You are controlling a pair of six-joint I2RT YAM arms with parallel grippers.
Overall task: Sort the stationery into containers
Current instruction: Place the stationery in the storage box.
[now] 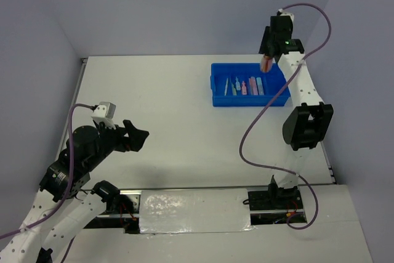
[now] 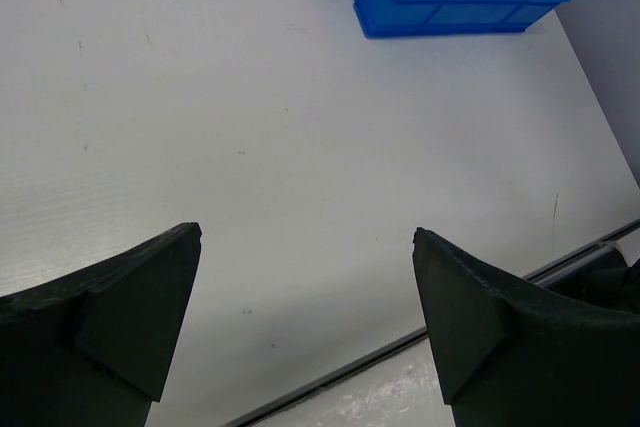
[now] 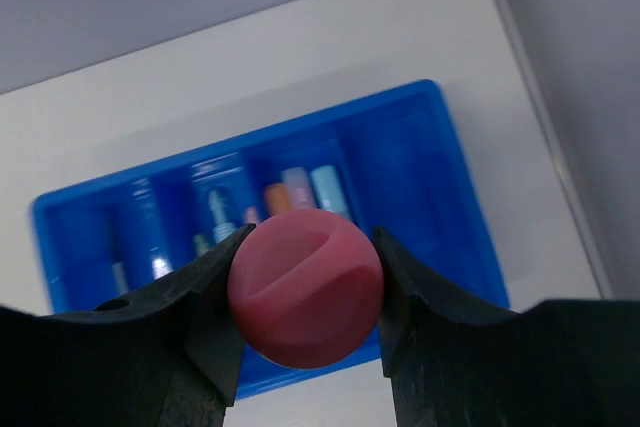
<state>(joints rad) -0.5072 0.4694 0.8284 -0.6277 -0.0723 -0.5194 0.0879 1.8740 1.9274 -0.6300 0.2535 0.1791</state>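
Note:
The blue tray (image 1: 220,101) sits at the back right of the table and holds several stationery items (image 1: 245,86) in its compartments. My right gripper (image 1: 266,64) hangs above the tray's far right part, shut on the stubby pink-capped tube (image 1: 267,63). In the right wrist view the tube's round pink end (image 3: 305,287) fills the space between the fingers, with the tray (image 3: 460,197) and its highlighters (image 3: 300,187) blurred below. My left gripper (image 1: 140,137) is open and empty at the near left, far from the tray. The left wrist view shows the tray's corner (image 2: 450,15).
The table's right edge (image 1: 326,152) runs close beside the tray. A purple cable (image 1: 255,121) loops from the right arm over the table. A taped strip (image 1: 194,212) lies along the near edge between the arm bases.

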